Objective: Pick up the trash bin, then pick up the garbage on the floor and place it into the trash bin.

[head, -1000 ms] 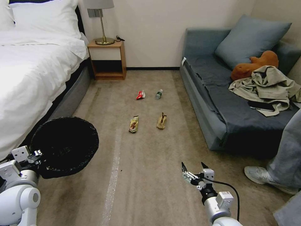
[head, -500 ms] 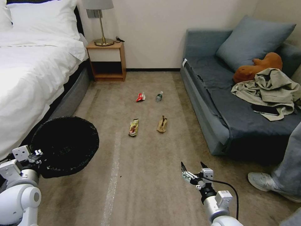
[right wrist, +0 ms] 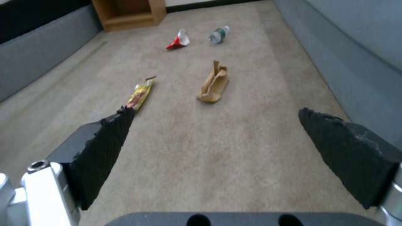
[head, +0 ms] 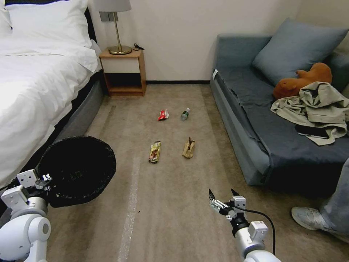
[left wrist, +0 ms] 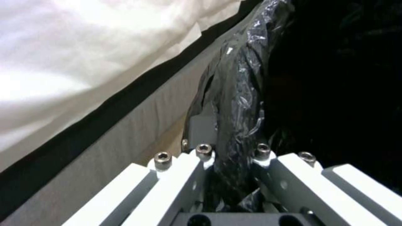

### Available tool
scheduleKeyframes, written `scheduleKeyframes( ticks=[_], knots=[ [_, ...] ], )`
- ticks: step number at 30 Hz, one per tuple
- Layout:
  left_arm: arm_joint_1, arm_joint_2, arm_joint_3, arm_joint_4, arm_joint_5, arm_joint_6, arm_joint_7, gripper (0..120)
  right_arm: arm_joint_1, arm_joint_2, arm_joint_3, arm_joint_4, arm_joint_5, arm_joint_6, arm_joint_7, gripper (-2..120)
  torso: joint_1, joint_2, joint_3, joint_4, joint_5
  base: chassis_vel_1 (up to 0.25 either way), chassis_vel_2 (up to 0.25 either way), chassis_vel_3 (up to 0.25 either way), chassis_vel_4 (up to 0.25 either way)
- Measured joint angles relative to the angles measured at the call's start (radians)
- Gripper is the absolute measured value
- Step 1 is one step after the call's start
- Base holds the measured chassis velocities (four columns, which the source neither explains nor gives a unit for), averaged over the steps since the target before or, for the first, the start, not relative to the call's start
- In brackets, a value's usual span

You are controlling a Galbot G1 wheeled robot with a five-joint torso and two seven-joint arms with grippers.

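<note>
Nearest, the trash bin [head: 74, 169] is held clamped at its bagged rim by the left tool [head: 43, 181], while the right tool [head: 221, 196], spread wide, is pointed at the garbage [head: 188, 148] lying lengthwise ahead on the floor [head: 171, 211], framed slightly lower than a second ago.
</note>
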Motion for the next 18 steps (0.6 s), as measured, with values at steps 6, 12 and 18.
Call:
scheduleKeyframes(
  ticks=[6,12,18],
  knots=[
    [0.006,0.005,-0.016,0.014,0.002,-0.018,0.014,2,0.008,0.014,-0.012,-0.023,-0.018,0.001,0.000,100,0.000,0.000,0.000,0.0000,0.0002,-0.079,0.089,0.080,-0.089],
    [0.005,0.010,-0.021,0.032,0.002,-0.029,0.021,2,0.009,0.018,-0.016,-0.032,-0.026,0.001,0.000,100,0.000,0.000,0.000,0.0001,-0.0001,-0.072,0.083,0.078,-0.080],
    [-0.003,0.016,-0.020,0.046,0.002,-0.030,0.024,2,0.010,0.021,-0.014,-0.041,-0.026,0.002,0.000,100,0.000,0.000,0.000,0.0001,0.0000,-0.089,0.084,0.074,-0.080]
  ],
)
